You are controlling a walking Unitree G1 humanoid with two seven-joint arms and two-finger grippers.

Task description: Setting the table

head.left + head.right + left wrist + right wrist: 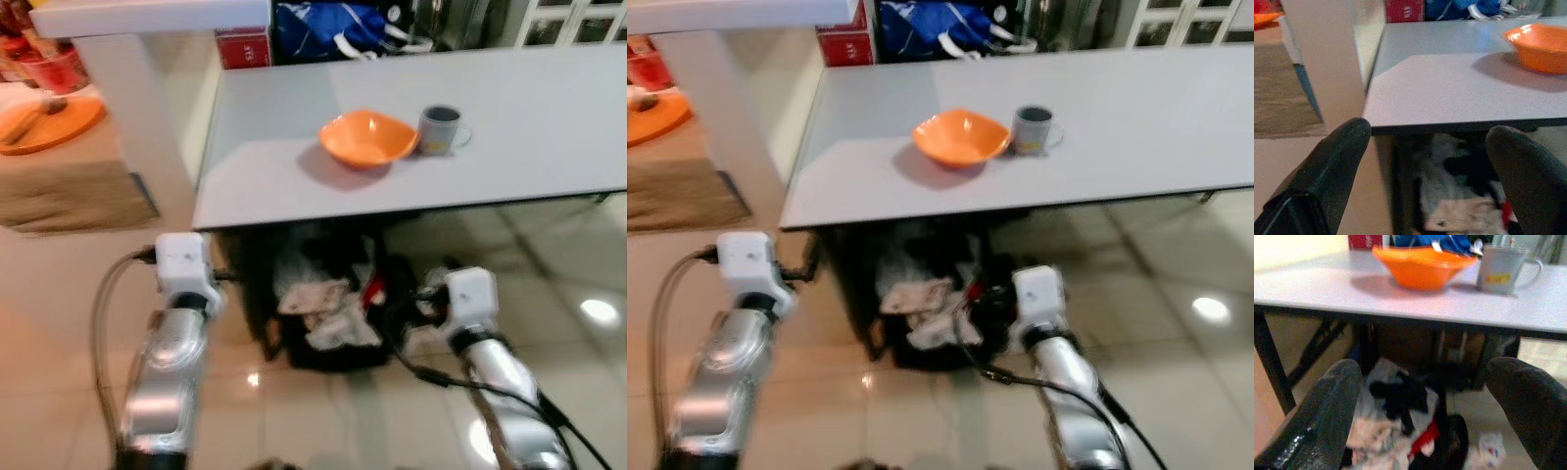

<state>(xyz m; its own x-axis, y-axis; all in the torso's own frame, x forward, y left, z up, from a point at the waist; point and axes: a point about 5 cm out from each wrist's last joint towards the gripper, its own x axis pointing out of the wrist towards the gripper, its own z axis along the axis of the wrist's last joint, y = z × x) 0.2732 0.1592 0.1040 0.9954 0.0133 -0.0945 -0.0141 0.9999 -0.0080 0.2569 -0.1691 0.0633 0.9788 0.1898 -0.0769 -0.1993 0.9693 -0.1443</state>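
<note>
An orange bowl (366, 138) sits on the grey table (509, 127), a little back from its front edge. A grey mug (441, 128) with a yellow mark stands just right of the bowl, handle to the right. Both arms are held low in front of the table, below its top. My left gripper (1425, 161) is open and empty, its fingers (1327, 171) framing the table's front left corner. My right gripper (1425, 401) is open and empty too, pointing under the table edge below the bowl (1420, 265) and mug (1501, 269).
Under the table stands a black bin (328, 313) stuffed with cloths and rubbish. A white post (132, 108) rises left of the table. Further left, an orange plate (49, 122) lies on a woven mat. Blue bags (328, 24) sit behind the table. Glossy tiled floor lies to the right.
</note>
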